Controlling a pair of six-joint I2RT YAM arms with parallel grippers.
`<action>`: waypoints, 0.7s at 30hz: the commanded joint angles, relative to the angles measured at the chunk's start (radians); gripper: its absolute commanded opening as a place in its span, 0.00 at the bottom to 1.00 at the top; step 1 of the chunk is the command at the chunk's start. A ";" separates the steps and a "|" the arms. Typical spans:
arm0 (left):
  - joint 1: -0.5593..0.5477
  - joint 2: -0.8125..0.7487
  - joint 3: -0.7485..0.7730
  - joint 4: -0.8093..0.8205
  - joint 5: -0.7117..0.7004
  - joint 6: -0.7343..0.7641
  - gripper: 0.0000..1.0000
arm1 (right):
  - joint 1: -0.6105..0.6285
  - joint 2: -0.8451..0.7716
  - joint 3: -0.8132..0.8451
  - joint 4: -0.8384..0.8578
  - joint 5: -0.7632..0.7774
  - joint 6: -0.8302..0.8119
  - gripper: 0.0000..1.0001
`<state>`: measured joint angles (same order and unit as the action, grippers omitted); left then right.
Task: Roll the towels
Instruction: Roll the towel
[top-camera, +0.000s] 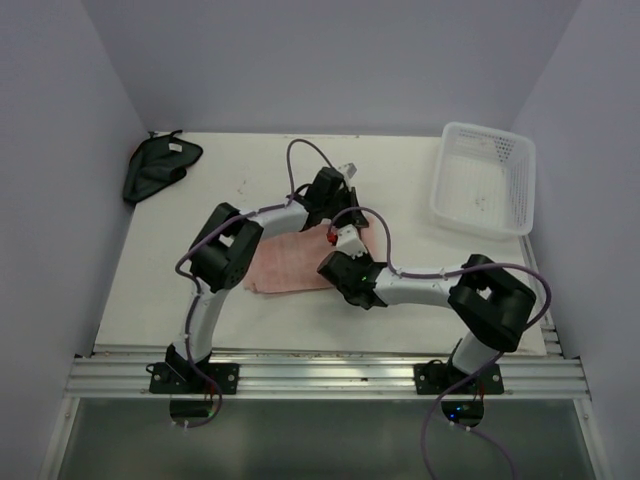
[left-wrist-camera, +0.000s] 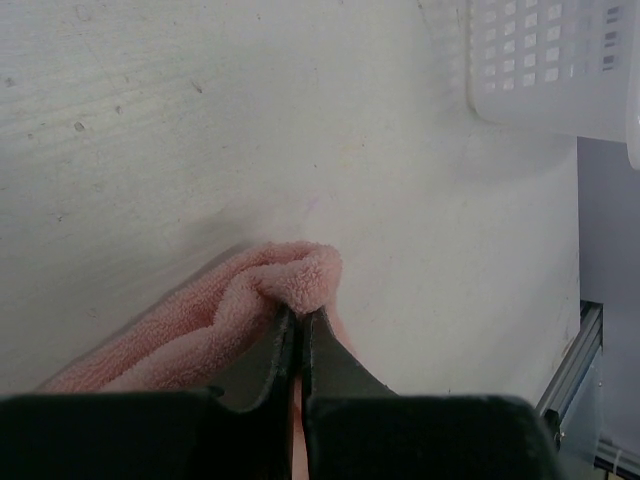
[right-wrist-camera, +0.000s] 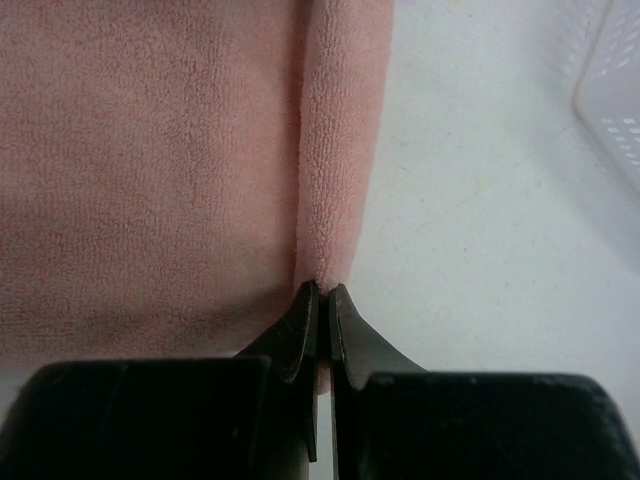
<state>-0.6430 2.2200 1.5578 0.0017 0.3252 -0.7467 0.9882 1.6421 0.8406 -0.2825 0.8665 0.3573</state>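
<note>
Two robot arms are seen from above, reaching over a white desk toward a salmon-pink terry towel that is spread flat at the middle of the frame. A smaller blackish cloth with a white tag is left crumpled at the upper left, well apart from the arms. A white perforated plastic basket is placed at the upper right.

In the left wrist view, the left pincer is pressed together on a bunched corner of the pink towel, which is lifted into a small hump at the lower centre. In the right wrist view, the right pincer is likewise pressed together, pinching the near end of a narrow turned-over strip along the towel's edge, at the centre of the frame.

The first turn of the pink towel's roll is judged to be in hand, with only one edge folded over and most of the cloth lying flat. For the next move, both pinched ends would need to be carried across the flat cloth together and evenly, so that the roll is kept straight and tight. The dark cloth is judged not yet rolled.
</note>
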 joint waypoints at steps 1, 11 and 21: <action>0.048 -0.074 -0.011 0.126 -0.086 0.035 0.00 | 0.029 0.034 0.025 -0.089 -0.009 -0.006 0.00; 0.054 -0.060 -0.030 0.124 -0.087 0.070 0.00 | 0.082 0.185 0.126 -0.144 0.023 -0.038 0.00; 0.071 -0.108 -0.105 0.130 -0.141 0.102 0.00 | 0.089 0.288 0.183 -0.176 0.011 -0.052 0.00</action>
<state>-0.6174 2.1944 1.4845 0.0383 0.3149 -0.6914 1.0611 1.8904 1.0164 -0.3973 0.9707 0.2966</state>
